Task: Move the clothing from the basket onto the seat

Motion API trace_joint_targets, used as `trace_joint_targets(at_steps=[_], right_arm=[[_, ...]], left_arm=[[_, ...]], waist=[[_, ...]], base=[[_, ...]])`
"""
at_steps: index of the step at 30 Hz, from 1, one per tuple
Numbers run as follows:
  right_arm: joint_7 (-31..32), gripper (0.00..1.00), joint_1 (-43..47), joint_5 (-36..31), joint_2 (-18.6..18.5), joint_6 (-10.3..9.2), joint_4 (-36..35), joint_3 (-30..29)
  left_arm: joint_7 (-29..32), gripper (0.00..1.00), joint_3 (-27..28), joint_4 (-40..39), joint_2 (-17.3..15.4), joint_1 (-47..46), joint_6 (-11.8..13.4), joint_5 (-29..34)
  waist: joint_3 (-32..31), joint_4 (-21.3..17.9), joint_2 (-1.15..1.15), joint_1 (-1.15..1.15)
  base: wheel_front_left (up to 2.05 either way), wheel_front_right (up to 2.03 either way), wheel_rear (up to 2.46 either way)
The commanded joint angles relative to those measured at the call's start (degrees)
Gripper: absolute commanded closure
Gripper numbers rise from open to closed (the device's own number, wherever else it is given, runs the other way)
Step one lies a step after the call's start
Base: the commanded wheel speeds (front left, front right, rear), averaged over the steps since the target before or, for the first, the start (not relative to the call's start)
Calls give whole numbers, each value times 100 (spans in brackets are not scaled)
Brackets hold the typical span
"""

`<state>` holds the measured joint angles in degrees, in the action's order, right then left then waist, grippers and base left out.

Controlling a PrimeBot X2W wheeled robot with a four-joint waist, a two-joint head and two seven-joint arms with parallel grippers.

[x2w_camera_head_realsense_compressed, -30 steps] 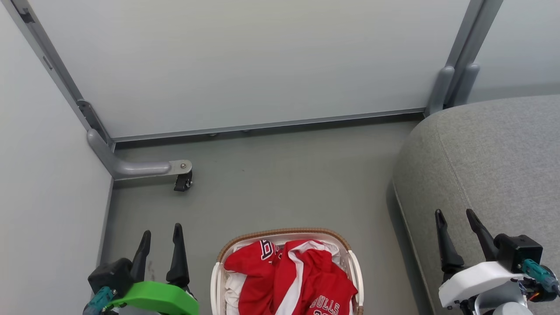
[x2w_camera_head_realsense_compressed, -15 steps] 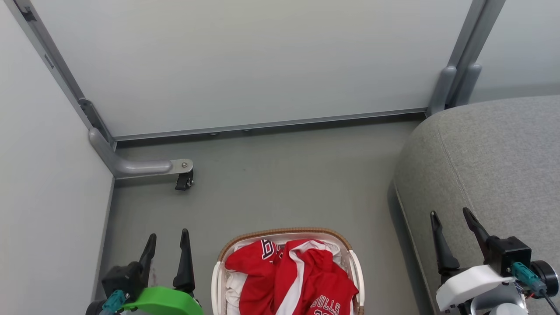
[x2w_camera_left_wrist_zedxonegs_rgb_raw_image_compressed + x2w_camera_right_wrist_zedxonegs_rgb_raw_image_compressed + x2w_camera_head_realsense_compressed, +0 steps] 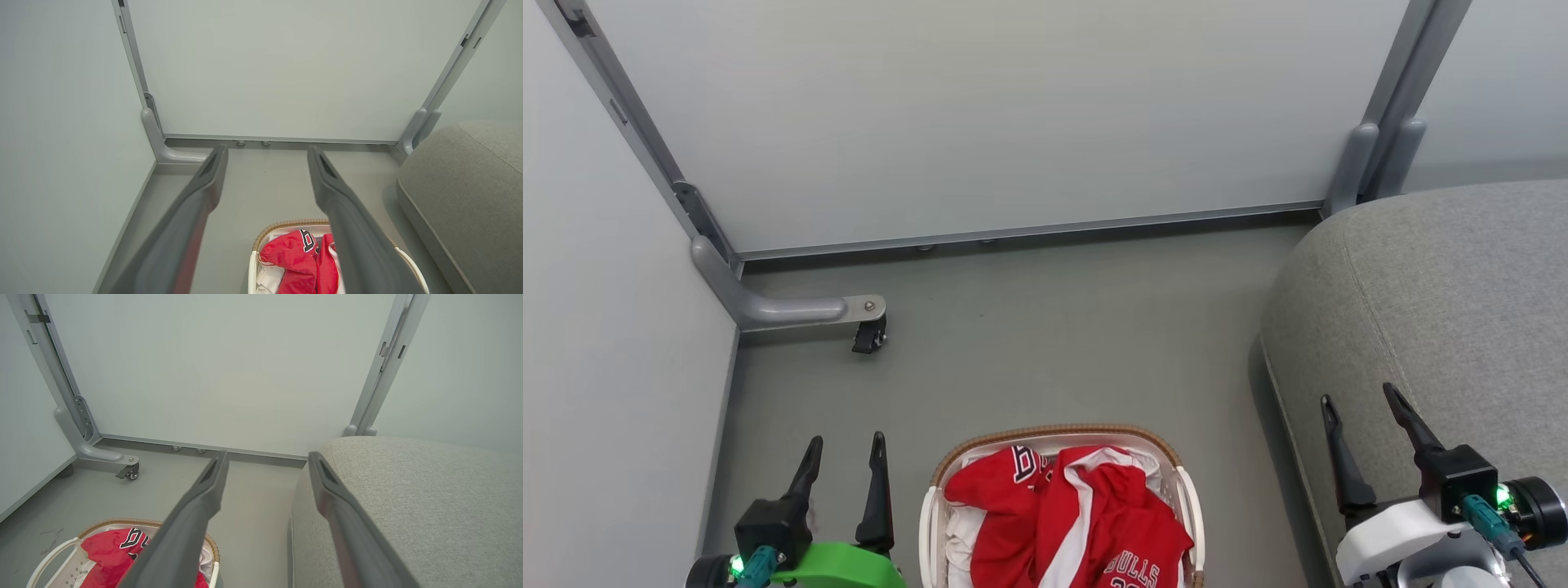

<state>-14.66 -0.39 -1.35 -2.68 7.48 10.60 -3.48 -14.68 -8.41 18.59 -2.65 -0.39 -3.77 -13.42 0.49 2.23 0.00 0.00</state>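
Head view puts all the clothing [image 3: 1078,523] (BULLS print up) heaped in the basket [image 3: 1054,430]; none lies on the seat [image 3: 1445,294]. My left gripper [image 3: 846,441] and right gripper [image 3: 1357,394] flank the basket, fingers parted, empty. I judge the whole job is left.

- The word "BULLS" is showing in black-and-white letters on the red clothing [image 3: 1135,523], low in the head view.
- Under that word, what is perhaps the top of a number is being cut by the picture's edge.
- A second black-and-white print is showing on an upper fold; it is not readable.
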Motion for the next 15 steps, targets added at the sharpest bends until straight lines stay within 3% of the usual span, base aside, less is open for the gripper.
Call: trace_joint_targets(at_steps=[1, 15], right_arm=[[-47, 0, 78, -120, -36, 2, -23, -7], [-63, 0, 59, -126, -36, 0, -17, -24]], left_arm=[[-43, 0, -14, 3, -40, 78, 19, 119], [-51, 0, 1, 80, -40, 48, 13, -2]], waist=[[4, 3, 0, 0], [14, -1, 0, 0]], base=[[0, 0, 0], [0, 0, 0]])
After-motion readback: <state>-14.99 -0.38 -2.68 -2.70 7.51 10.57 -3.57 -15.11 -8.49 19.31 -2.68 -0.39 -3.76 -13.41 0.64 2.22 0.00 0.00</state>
